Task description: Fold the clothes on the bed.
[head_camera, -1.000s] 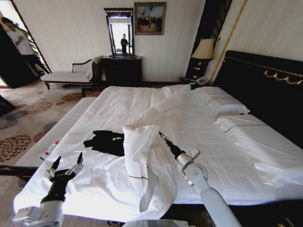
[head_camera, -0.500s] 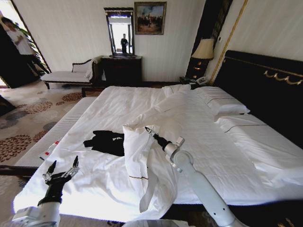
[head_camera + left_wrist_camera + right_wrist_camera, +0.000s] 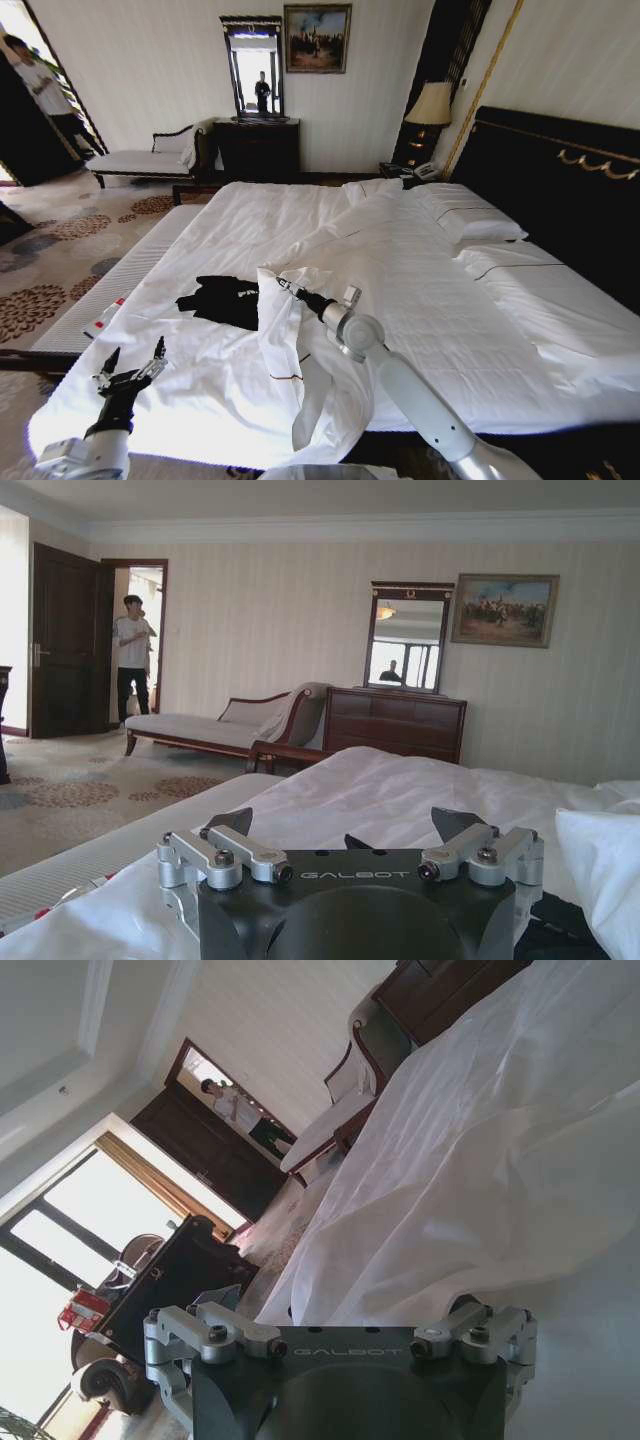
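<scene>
— Where's the shirt (image 3: 222,300)?

— On the bed (image 3: 480,330), left of the middle, near the foot. A dark shape, fairly flat and partly spread out. Just right of it the duvet (image 3: 300,340) is bunched up in a ridge, and its edge seems to lie against the shirt.

— And the arms?

— The right gripper (image 3: 283,285) is stretched across that ridge, tip just beside the shirt's near edge. From here I can't tell whether its fingers are apart or closed, or whether they've caught any cloth.

— The left?

— The left gripper (image 3: 130,366) hovers low over the sheet at the bed's front corner, well apart from the shirt. Fingers spread wide, nothing between them.

— So what stage is this?

— I'd say the very start: reaching in, no fold made. The shirt needs freeing from the duvet first. Next, I'd guess, the right gripper will pinch the white linen, not the black cloth.
</scene>
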